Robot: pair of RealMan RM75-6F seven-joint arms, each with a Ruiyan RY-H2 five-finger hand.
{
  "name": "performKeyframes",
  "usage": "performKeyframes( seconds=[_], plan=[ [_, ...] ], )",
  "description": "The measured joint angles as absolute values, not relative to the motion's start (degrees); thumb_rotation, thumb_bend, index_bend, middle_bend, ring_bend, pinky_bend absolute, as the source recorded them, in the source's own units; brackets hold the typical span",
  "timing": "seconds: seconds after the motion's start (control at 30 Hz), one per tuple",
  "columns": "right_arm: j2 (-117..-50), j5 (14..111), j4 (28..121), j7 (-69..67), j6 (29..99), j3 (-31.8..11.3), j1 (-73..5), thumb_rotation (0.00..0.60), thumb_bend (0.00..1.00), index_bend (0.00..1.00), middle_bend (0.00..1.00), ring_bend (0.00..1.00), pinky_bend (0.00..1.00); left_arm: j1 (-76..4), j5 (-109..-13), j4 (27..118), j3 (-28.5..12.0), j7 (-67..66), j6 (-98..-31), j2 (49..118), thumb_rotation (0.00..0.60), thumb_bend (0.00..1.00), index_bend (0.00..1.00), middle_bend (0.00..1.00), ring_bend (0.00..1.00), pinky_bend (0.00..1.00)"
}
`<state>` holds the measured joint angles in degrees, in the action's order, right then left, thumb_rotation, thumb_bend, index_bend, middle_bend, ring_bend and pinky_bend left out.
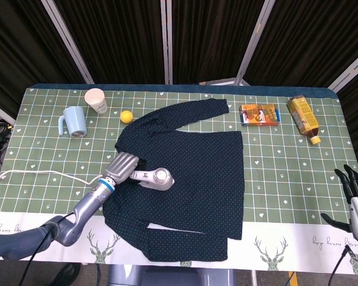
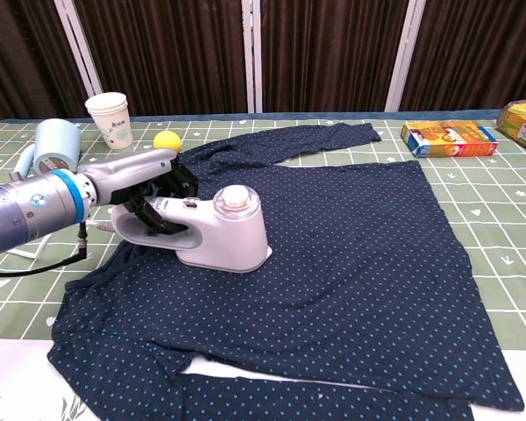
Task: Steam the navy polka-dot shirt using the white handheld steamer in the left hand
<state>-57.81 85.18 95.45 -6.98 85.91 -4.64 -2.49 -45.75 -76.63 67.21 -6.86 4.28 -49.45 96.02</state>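
My left hand (image 2: 149, 180) wraps the handle of the white handheld steamer (image 2: 215, 232), fingers curled through the loop, forearm stretched low over the counter (image 1: 286, 155) from the near left. The steamer sits flat on the navy polka-dot shirt (image 1: 191, 173), on its left part near the collar side, round head toward the middle of the cloth. A white cord (image 1: 42, 174) trails from it across the green checked cover toward the left edge. The shirt lies spread, one sleeve reaching toward the far side. My right hand (image 1: 353, 199) hangs off the near right edge, fingers apart, holding nothing.

Beyond the shirt are a blue mug (image 1: 73, 121), a paper cup (image 1: 96, 99) and a yellow ball (image 1: 126, 116). To the far right lie an orange box (image 1: 259, 114) and a yellow bottle (image 1: 302, 118); their print is too small to read.
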Motion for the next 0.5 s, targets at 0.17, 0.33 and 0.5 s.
performKeyframes(
  seconds=[0.17, 0.33, 0.5],
  plan=[
    [-57.8, 85.2, 95.6, -6.8, 85.9, -4.6, -2.5, 0.600, 0.00, 0.00, 0.00, 0.00, 0.00, -45.4, -77.2, 67.1, -6.5, 5.2, -49.6, 95.8, 0.600, 0.58, 0.95, 0.88, 0.87, 1.00],
    [-57.8, 85.2, 95.5, -6.9, 86.0, -4.6, -2.5, 0.600, 0.00, 0.00, 0.00, 0.00, 0.00, -45.4, -77.7, 67.0, -6.4, 5.5, -49.8, 96.6, 0.600, 0.58, 0.95, 0.88, 0.87, 1.00],
    [-57.7, 85.2, 95.5, -7.2, 86.0, -4.6, -2.5, 0.600, 0.00, 0.00, 0.00, 0.00, 0.00, -45.7, -78.0, 67.1, -6.4, 5.5, -49.8, 97.8, 0.600, 0.58, 0.95, 0.88, 0.87, 1.00]
  ],
)
